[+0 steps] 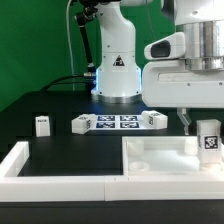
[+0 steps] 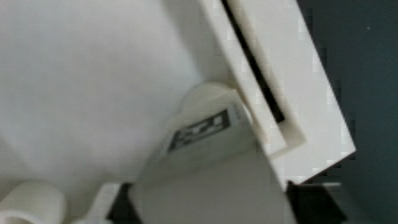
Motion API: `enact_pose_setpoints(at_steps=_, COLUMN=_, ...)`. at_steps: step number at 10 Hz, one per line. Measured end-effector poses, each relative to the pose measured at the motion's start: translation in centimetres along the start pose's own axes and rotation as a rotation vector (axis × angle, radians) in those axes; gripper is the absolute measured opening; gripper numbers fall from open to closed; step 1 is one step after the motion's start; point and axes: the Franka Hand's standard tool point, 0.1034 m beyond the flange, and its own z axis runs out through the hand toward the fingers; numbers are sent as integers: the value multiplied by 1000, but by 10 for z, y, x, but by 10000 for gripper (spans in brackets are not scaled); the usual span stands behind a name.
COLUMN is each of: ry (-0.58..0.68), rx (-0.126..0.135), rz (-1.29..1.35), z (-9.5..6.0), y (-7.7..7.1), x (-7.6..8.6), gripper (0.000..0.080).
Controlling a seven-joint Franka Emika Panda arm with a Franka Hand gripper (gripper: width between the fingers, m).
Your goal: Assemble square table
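I see the table top (image 1: 150, 160) lying flat on the black desk (image 1: 60, 140), toward the exterior view's right. A tagged leg (image 1: 208, 139) stands upright at the top's near right corner. The gripper (image 1: 190, 122) hangs over that corner, just beside the leg. In the wrist view the leg lies against the top's rim, between dark fingers, but I cannot tell whether the gripper pinches it. Behind the top lies the marker board (image 1: 118, 122), with a spare leg (image 1: 82, 124) at each end.
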Motion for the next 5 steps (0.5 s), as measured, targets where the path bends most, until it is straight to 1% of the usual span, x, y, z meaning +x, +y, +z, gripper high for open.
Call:
enact_pose_setpoints(at_steps=4, ry=-6, rx=-1, rz=291, z=2, y=1, x=0, gripper=289)
enact_pose_setpoints(at_steps=5, ry=-39, rx=-3, rz=418, z=2, y=-1, x=8, gripper=289)
